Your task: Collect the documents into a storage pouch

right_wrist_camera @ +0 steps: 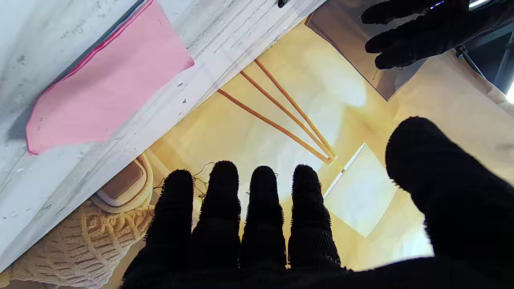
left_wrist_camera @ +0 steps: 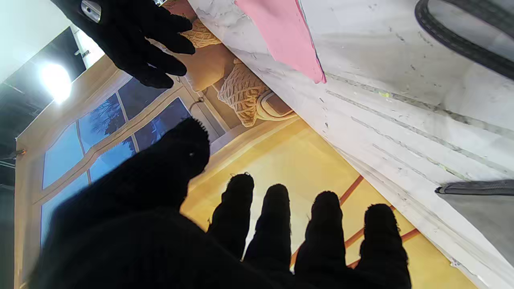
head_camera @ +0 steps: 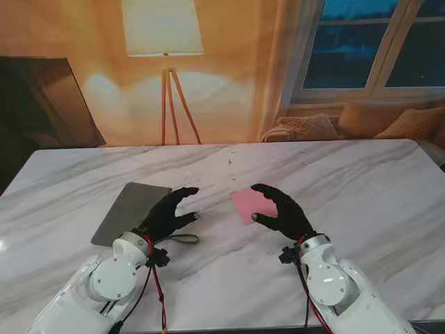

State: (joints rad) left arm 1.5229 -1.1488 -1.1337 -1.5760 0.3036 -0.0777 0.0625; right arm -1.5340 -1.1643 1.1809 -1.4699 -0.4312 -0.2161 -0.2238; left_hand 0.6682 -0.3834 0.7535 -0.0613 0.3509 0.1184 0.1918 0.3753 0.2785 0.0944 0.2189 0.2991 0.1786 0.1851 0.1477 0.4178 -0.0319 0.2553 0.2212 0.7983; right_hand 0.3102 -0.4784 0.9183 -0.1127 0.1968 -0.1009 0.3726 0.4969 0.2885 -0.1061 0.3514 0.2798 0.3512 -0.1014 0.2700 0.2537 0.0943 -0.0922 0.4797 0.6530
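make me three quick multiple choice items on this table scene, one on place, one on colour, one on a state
1. Where does the grey pouch lie?
A. by the left hand
B. by the right hand
C. on the sofa

2. What colour is the document?
A. green
B. pink
C. yellow

3. How are both hands?
A. shut on paper
B. fists
C. open, fingers apart

Key: 1 A, the pouch sits at the left hand's side in the stand view. 2 B, the sheet is pink. 3 C, the wrist views show spread fingers holding nothing.
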